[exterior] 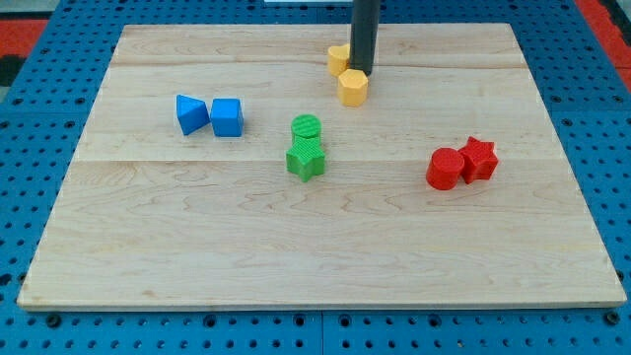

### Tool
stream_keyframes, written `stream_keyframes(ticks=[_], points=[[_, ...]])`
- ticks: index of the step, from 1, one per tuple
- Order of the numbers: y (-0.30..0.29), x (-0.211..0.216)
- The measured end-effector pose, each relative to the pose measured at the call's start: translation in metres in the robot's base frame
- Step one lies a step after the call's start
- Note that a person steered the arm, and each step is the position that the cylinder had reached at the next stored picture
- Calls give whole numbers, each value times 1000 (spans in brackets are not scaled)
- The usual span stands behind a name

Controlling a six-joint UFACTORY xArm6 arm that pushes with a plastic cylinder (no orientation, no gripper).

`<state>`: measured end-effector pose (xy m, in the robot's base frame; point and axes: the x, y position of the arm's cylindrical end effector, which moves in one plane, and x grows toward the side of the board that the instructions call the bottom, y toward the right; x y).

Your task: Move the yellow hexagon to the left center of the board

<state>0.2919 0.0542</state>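
So the yellow hexagon (353,88) sits up near the view's top, a bit right of the middle of the board (148,256). My tip (361,72) is planted right at its top edge, touching it or as good as, slightly toward the view's right side of it. That spot makes sense to me: the target is the left center, so the push has to go toward the view's left and down, and coming from the upper right is how you'd line that up. There's no pincer on this rig, just the rod, so nothing to open or close.

A second yellow block (339,57) is tucked just behind the rod on its left, partly hidden, so I can't call its shape. It's close to the hexagon, maybe touching.

Farther out, a green round block (307,127) sits against a green star-ish block (307,159) near the middle. Two blue blocks, a blue wedge-looking one (191,113) and a blue cube (227,117), sit side by side on the left, roughly along the way to the target, so I'd guess the path needs to dip below them. A red round block (446,168) and a red star-ish block (479,158) sit off on the right, well out of it.
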Motion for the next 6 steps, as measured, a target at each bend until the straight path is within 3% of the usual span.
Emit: stream_keyframes(ticks=[2,4,6], points=[[42,30],[-92,31],[-68,57]])
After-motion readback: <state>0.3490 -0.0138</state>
